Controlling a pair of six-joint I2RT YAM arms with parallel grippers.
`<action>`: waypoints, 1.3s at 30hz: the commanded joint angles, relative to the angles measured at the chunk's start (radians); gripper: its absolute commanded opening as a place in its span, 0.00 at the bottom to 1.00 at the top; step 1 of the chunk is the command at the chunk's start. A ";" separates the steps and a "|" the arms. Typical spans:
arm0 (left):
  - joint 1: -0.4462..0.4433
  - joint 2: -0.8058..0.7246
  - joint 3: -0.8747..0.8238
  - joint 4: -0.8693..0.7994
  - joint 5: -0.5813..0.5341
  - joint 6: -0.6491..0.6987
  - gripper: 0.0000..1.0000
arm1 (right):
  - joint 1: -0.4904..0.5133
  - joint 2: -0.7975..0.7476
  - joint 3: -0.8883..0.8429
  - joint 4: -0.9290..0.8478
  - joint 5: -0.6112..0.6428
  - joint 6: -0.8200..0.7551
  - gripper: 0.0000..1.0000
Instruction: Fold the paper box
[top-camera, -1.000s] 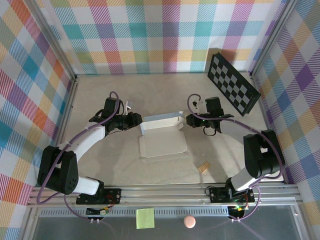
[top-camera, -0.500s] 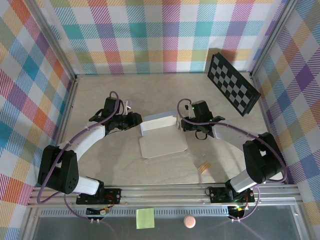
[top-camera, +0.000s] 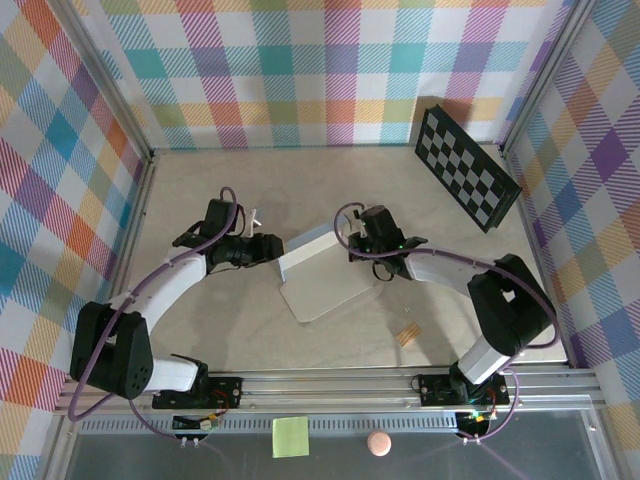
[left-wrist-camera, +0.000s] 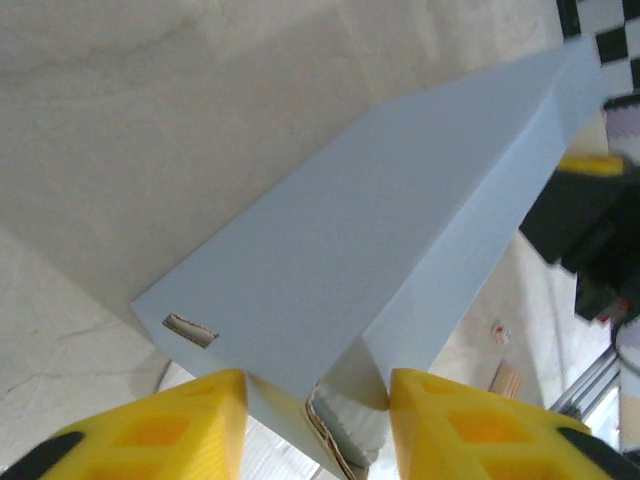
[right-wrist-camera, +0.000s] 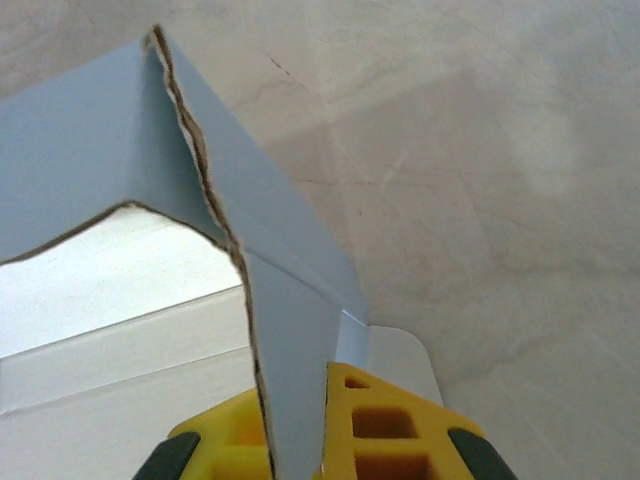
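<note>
The paper box (top-camera: 322, 272), pale grey-white cardboard, lies mid-table, turned at an angle, with its far panel folded up over the flat base. My left gripper (top-camera: 270, 248) is at its left end. In the left wrist view the box's (left-wrist-camera: 380, 230) corner and a tucked flap sit between the yellow fingers (left-wrist-camera: 170, 430) of my left gripper (left-wrist-camera: 315, 400), which stand open around it. My right gripper (top-camera: 352, 246) is at the box's right end. It (right-wrist-camera: 295, 400) is shut on a thin upright wall (right-wrist-camera: 290, 340) of the box, whose torn edge rises in front.
A black-and-white checkerboard panel (top-camera: 467, 166) leans at the back right. A small wooden piece (top-camera: 406, 336) lies on the table near the right arm's base. In front of the rail (top-camera: 320, 385) lie a yellow-green sticky note (top-camera: 291, 436) and a pink ball (top-camera: 378, 443). Plaid walls enclose the table.
My right gripper has moved left and shut on the box's right end. The raised panel has come over and the box has turned. My left jaws have spread wider.
</note>
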 joint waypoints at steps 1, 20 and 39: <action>-0.018 -0.051 -0.018 -0.096 0.062 0.043 0.51 | 0.012 0.064 0.066 -0.035 -0.040 -0.112 0.06; -0.117 -0.149 -0.054 -0.030 0.070 -0.059 0.61 | 0.055 0.220 0.296 -0.171 -0.383 -0.556 0.06; -0.117 -0.055 -0.065 0.057 -0.045 -0.126 0.34 | 0.162 0.186 0.246 -0.101 -0.289 -0.378 0.05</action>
